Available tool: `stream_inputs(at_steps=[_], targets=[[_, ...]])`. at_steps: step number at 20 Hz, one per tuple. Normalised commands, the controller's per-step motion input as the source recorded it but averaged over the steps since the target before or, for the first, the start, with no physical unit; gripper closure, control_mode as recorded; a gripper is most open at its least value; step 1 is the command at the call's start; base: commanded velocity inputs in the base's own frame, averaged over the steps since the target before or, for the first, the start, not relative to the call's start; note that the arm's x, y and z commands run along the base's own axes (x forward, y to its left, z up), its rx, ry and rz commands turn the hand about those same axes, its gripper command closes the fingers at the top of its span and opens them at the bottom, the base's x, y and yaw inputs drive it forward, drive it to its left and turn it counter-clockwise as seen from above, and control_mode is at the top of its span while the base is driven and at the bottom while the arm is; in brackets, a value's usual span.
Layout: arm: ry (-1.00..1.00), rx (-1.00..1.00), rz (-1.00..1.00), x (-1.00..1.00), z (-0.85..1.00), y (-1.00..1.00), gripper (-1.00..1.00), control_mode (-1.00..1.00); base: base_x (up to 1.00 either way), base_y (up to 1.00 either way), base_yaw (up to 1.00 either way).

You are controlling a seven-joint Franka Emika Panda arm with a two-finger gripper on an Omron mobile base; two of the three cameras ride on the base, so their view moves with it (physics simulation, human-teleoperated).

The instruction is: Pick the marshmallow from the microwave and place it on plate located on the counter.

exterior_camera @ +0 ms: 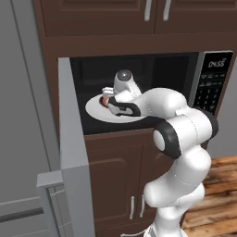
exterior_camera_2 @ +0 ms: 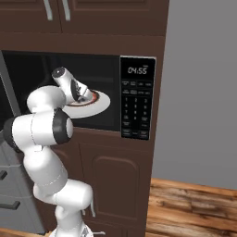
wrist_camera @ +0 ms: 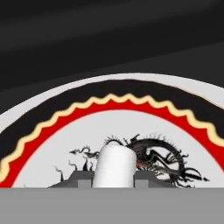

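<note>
1. I count one marshmallow [wrist_camera: 114, 165], a small white lump in my hand view, standing on the middle of the ringed plate [wrist_camera: 52, 170] right between the two finger tips.
2. The jaws [wrist_camera: 114, 180] sit to either side of the marshmallow with the grey fingertips [wrist_camera: 81, 178] tight against its flanks; they look closed in on it, though I cannot tell whether it is lifted off the plate.
3. There is one plate under it: white centre with a dark spidery drawing, then a red ring, a wavy cream line and a black band. In the left base view its white rim [exterior_camera: 95, 111] shows at the front of the cavity floor.
4. That plate lies inside the one microwave [exterior_camera: 92, 74], on the floor of its black cavity, toward the front edge.
5. The microwave door [exterior_camera: 69, 139] stands swung wide to the left; I see one keypad panel [exterior_camera_2: 137, 99] on the right, its display reading 04:55.
6. The arm [exterior_camera: 185, 134] reaches into the cavity from the front, wrist bent down over the plate.
7. Dark brown cabinets [exterior_camera_2: 115, 171] surround the microwave, with two doors above and two below.
</note>
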Motion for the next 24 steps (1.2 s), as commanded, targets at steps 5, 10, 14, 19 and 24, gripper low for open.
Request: stream_inputs(at_steps=[5,10,14,19,24], targets=[[-0.05,0.0,0.13,-0.8,0.27,-0.11,1.0,-1.0,0.0,0.0,0.0],[-0.01,0.0,0.2,-0.97,0.39,-0.24,1.0,-1.0,0.0,0.0,0.0],[-0.01,0.0,0.32,-0.92,0.4,-0.51,1.0,-1.0,0.0,0.0,0.0],[0.0,-0.06,0.1,-1.0,0.43,-0.46,1.0,-1.0,0.0,0.0,0.0],[0.0,-0.16,0.0,-1.0,0.37,-0.03,1.0,-1.0,0.0,0.0,0.0]])
